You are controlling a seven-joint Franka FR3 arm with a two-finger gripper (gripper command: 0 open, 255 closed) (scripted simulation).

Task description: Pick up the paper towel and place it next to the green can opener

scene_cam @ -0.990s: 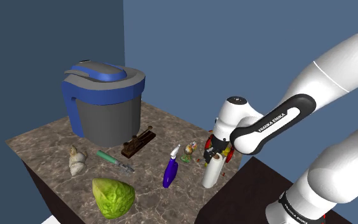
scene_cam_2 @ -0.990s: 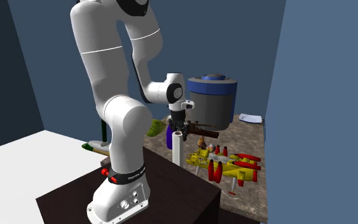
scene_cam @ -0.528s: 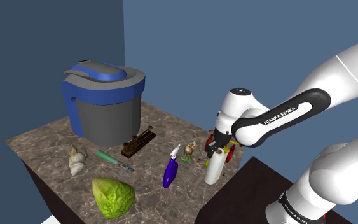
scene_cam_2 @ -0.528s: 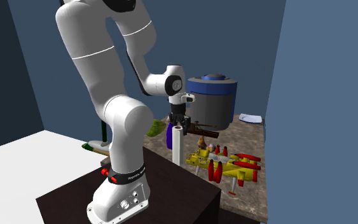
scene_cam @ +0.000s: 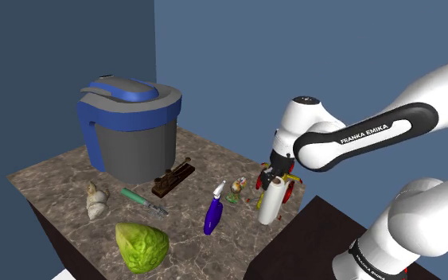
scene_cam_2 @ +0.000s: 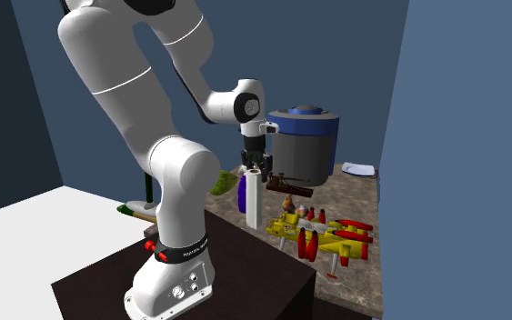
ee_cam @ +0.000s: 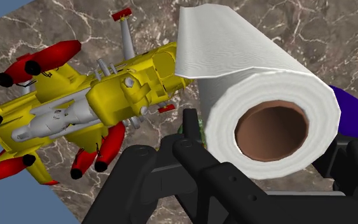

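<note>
The white paper towel roll hangs upright just above the marble table's edge nearest the stand, with my gripper shut on its top. From the second exterior view the roll hangs below the gripper, in front of the purple bottle. In the wrist view the roll with its brown core is clasped between the black fingers of the gripper. The green can opener lies flat on the table, well off to the shoulder view's left of the roll, between the shell and the purple bottle.
A big grey pot with a blue lid stands at the back. A green cabbage, a shell, a brown tool, a purple bottle and a small figurine lie about. A yellow and red toy plane sits under the gripper.
The arm has risen and carried the roll upward and slightly toward the shoulder view's right; its bottom now hangs off the table.
</note>
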